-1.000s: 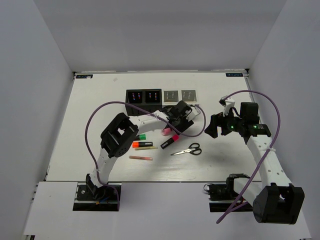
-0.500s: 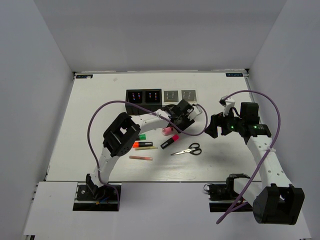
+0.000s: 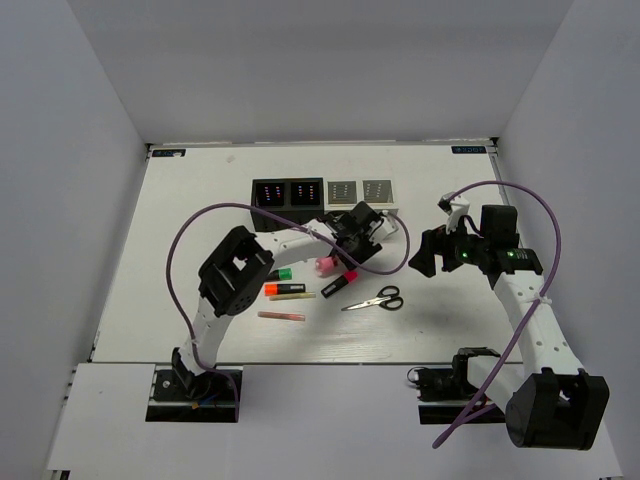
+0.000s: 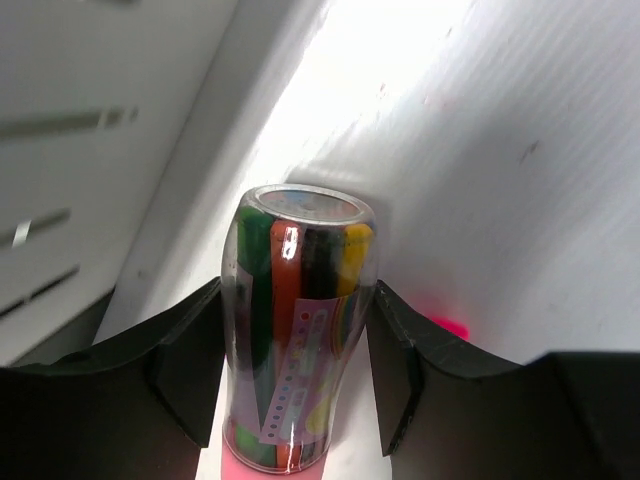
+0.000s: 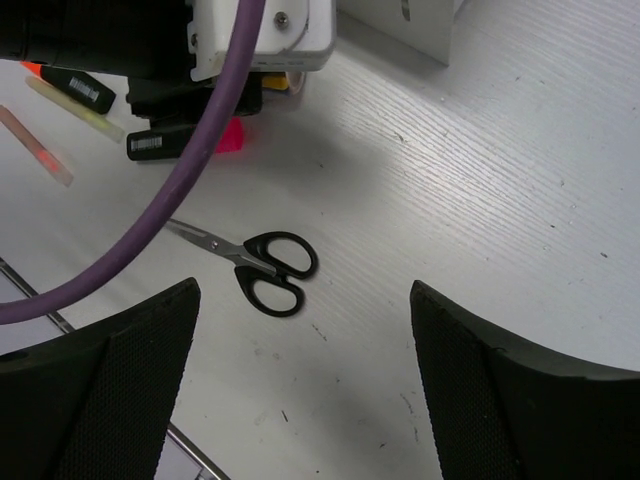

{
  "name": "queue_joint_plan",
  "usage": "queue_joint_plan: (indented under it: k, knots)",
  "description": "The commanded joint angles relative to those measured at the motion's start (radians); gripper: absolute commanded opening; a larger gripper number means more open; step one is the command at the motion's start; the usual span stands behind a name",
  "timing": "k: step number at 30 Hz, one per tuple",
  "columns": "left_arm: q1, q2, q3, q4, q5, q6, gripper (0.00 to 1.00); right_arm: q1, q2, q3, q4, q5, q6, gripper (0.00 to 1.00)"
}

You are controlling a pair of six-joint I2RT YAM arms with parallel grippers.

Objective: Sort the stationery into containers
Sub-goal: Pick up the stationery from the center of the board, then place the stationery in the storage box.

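Your left pincer [image 4: 293, 310] grips a clear tube [image 4: 300, 240] of pens [image 4: 285, 290] mid-body, just before the boxes [image 3: 320, 192]: likely light, rigid, slippery; your right pincer [image 5: 305, 295] gapes above the scissors [image 5: 265, 268].

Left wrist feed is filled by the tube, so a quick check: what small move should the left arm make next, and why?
Probably a short straight lift of the left gripper. It sits closed against both sides of the tube, so the grip looks made, and the containers stand just beyond, with walls the tube has to clear.
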Motion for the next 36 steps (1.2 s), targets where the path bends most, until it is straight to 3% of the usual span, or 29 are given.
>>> queue_joint_plan:
  k: [1, 8, 13, 26, 33, 36]
  knots:
    - [0.002, -0.135, -0.018, -0.029, -0.038, -0.005, 0.0, -0.002, -0.02, 0.037, -0.01, -0.043, -0.015, 0.85]
    - [0.003, -0.22, 0.011, -0.097, -0.098, -0.028, 0.0, -0.001, -0.019, 0.035, -0.013, -0.087, -0.023, 0.64]
    - [0.005, -0.319, -0.015, -0.112, -0.124, -0.082, 0.0, 0.002, 0.012, 0.046, -0.044, -0.135, -0.032, 0.57]
    - [0.02, -0.583, -0.027, -0.224, -0.184, -0.198, 0.0, 0.001, 0.06, 0.082, -0.105, -0.205, -0.062, 0.59]
    - [0.068, -0.667, -0.058, -0.17, -0.164, -0.206, 0.0, 0.002, 0.038, 0.059, -0.086, -0.218, -0.058, 0.74]
    - [0.109, -0.706, -0.086, -0.112, -0.135, -0.205, 0.0, -0.001, 0.027, 0.051, -0.078, -0.247, -0.069, 0.75]
